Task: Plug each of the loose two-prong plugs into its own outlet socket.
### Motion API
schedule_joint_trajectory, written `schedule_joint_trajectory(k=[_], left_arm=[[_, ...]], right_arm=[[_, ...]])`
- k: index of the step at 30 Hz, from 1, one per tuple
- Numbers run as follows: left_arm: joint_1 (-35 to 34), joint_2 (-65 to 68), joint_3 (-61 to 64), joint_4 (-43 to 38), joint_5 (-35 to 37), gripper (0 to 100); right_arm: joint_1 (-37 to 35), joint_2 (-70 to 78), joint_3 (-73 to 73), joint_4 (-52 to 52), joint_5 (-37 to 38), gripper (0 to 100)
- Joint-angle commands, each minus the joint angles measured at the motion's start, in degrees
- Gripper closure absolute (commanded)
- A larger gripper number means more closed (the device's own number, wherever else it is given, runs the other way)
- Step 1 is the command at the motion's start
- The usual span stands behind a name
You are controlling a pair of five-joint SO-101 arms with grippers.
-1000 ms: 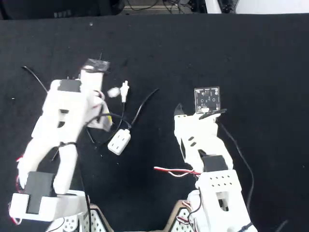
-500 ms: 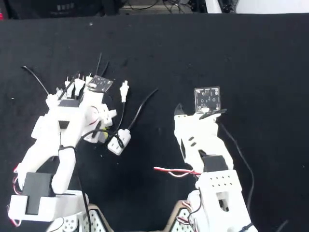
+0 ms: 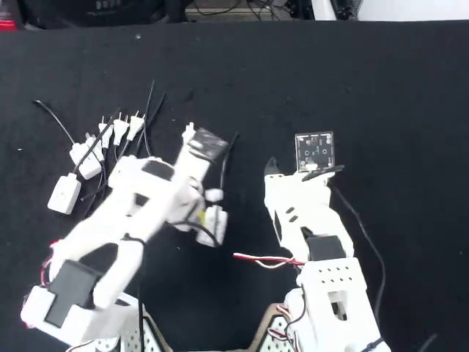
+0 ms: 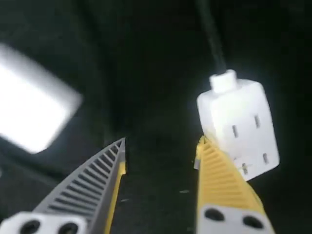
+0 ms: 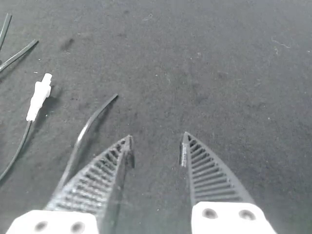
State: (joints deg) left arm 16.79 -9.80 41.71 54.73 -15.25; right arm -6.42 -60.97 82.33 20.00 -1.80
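An outlet socket (image 4: 239,124) lies on the black bench (image 3: 396,88) near the middle. It is a white block with two pairs of slots showing and a black cord running from its end. The left gripper (image 4: 161,144) hangs over it with its fingers released, holding nothing; the yellow-edged finger sits just beside the block, and I cannot tell if they touch. The left arm slants across the bench above this spot.

At far left lie several loose two-prong plugs (image 3: 121,128) and two more white socket blocks (image 3: 64,193), their black cords tangled. The right gripper (image 5: 157,137) rests to the right of the middle, fingers spread and empty. A single white plug (image 5: 39,96) and a curved cable (image 5: 92,126) lie to its left, and a square camera board is mounted on it.
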Motion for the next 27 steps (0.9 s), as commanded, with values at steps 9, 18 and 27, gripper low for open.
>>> schedule_joint_trajectory(k=[9,18,27], left_arm=[[1.6,-0.9,-0.7,-1.2,4.7,77],[-7.4,-0.7,-1.6,-1.9,4.3,77],[-15.8,6.0,-1.8,-6.0,-1.8,77]], right_arm=[[1.1,-1.5,-0.3,-1.5,-0.4,84.3],[1.2,-1.7,-0.3,-1.3,-0.4,84.3],[1.2,-1.7,-0.3,-1.3,-0.4,84.3]])
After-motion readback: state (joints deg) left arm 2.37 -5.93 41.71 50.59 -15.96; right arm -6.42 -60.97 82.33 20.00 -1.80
